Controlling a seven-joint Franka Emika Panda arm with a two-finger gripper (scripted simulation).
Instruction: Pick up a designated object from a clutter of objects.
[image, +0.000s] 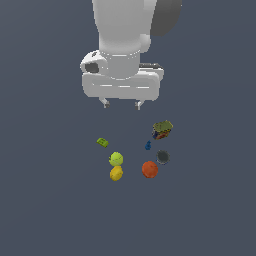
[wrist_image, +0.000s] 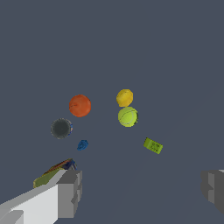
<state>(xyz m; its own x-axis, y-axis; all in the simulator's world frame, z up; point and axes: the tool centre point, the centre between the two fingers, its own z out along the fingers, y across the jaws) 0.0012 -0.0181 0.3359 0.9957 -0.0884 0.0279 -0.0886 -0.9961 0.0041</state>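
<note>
The tiny dark blue piece (image: 148, 145) lies on the grey floor between the multicoloured box (image: 162, 129) and the orange-red ball (image: 149, 169). It shows in the wrist view (wrist_image: 82, 145) too, near the dark grey disc (wrist_image: 61, 128). My gripper (image: 122, 104) hangs open and empty well above the clutter, behind it in the exterior view. Its two fingers (wrist_image: 70, 192) stand wide apart in the wrist view, with the box (wrist_image: 54, 169) partly hidden behind one.
A green ball (image: 116, 159) and a yellow ball (image: 116, 173) sit together toward the exterior view's left. A flat green block (image: 102, 142) lies further left. The dark grey disc (image: 162, 157) sits right of the blue piece.
</note>
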